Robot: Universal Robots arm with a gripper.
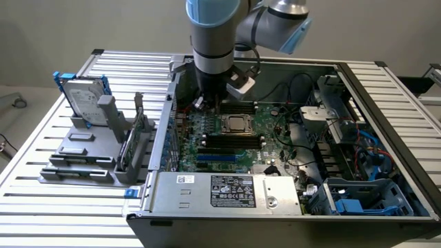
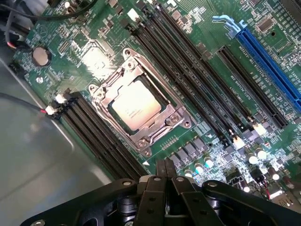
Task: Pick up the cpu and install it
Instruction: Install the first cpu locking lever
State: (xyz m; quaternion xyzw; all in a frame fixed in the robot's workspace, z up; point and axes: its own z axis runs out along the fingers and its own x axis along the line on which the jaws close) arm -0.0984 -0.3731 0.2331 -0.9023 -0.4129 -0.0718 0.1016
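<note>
A: Setting: pale wall behind; slatted metal tabletop (image 1: 41, 170) bearing all items. List from the exterior view's left.

B: Item one, grey parts stand (image 1: 79, 155), with a silver hard drive (image 1: 86, 101) in blue brackets standing upright on it. Item two, open computer case (image 1: 386, 119), its green motherboard (image 1: 227, 142) exposed, power supply (image 1: 227, 192) along the near edge. Item three, the robot arm (image 1: 214, 36), reaching down into the case at the board's far side.

A: And the cpu?

B: The cpu (image 2: 133, 104) lies flat inside the metal socket frame (image 2: 141, 106) at the middle of the board, pale lid up (it looks seated rather than loose, though I judge that only by how squarely it sits). Black memory slots (image 2: 197, 75) flank the socket; blue expansion slot (image 2: 270, 61) further off.

A: Claw?

B: The claw (image 2: 165, 168) is pressed together, holding nothing, and hovers just beside the socket's corner, apart from the chip.

A: Step in hand?

B: By my reading, placement is done and the task is near its end. Any further move calls for care not to snag the frame or the cables (image 1: 296, 85).
</note>
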